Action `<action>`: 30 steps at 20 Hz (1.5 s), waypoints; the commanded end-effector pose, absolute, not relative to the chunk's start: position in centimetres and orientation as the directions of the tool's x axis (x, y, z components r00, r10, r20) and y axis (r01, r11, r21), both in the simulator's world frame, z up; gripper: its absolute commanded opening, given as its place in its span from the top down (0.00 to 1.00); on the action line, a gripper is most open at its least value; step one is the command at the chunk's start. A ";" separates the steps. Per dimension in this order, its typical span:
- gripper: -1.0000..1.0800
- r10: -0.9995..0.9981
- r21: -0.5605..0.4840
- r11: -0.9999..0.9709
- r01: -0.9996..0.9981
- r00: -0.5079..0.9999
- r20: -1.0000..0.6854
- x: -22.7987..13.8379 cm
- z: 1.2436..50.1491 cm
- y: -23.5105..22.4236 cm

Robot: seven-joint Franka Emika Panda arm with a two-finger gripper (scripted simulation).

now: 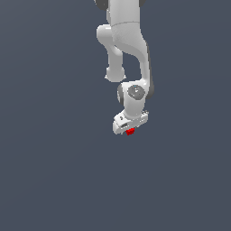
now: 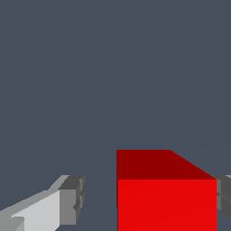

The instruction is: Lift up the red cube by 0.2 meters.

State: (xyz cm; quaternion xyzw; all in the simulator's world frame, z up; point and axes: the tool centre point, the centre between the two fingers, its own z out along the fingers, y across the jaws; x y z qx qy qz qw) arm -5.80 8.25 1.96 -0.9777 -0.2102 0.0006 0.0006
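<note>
The exterior view looked from well back and above onto the white arm (image 1: pixel 128 54), which reached down the middle of the picture against plain grey. The wrist view sat close behind the fingers (image 2: pixel 72 200), facing out along them. Both views shared the red cube (image 1: pixel 130 131), tiny in the exterior view and large in the wrist view.

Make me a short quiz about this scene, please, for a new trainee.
1. True or false: in the wrist view, both fingers press on the red cube.
2. What lies between the gripper fingers?
A. a red cube
B. a blue ball
C. nothing
3. In the exterior view, the cube shows just under the ____.

Key
1. False: one finger stands apart from it.
2. A
3. gripper
</note>
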 end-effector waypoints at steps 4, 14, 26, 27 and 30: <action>1.00 0.410 0.000 -0.912 0.410 0.912 0.000 -5.7 2.0 8.2; 1.00 0.410 0.000 -0.912 0.410 0.912 0.000 -5.7 2.1 8.2; 1.00 0.410 0.000 -0.912 0.410 0.912 0.000 -5.9 7.3 8.2; 1.00 0.410 0.000 -0.912 0.410 0.912 0.000 -5.9 8.1 8.2; 1.00 0.410 0.000 -0.912 0.410 0.912 0.000 -6.0 10.8 8.1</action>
